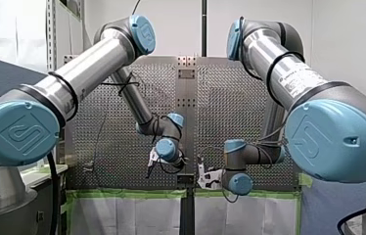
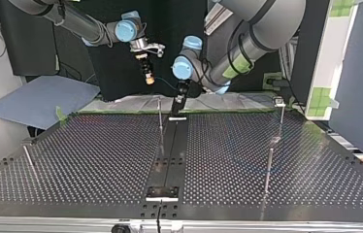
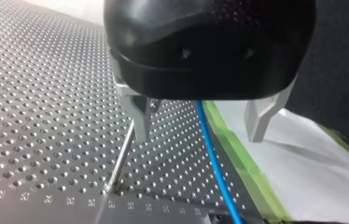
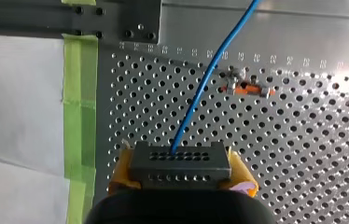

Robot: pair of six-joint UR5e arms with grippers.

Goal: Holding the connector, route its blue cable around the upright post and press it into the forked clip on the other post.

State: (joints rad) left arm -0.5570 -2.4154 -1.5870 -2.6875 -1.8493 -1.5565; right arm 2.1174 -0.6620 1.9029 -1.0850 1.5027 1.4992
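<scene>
Blue cable (image 4: 199, 88) leaves the pin-hole face of the dark grey connector (image 4: 182, 170), and you can see that face turned toward my right wrist camera. The connector's long axis runs crosswise, from one yellow pad (image 4: 122, 165) to the other, and both pads are pressed against its short ends, so the gripper is pinching it. From there the cable runs ahead over the perforated table (image 4: 303, 154), passing just beside a small orange and metal fitting (image 4: 247, 87) that stands on the holes. A strip of green tape (image 4: 80, 116) edges the table beside the gripper.

Look at the left wrist view: my left gripper (image 3: 198, 139) has its metal fingers (image 3: 137, 116) spread wide, and the cable hangs down between them, touching neither that you can see. A thin post (image 3: 121, 154) rises from the table just beside one finger, apart from the cable.
</scene>
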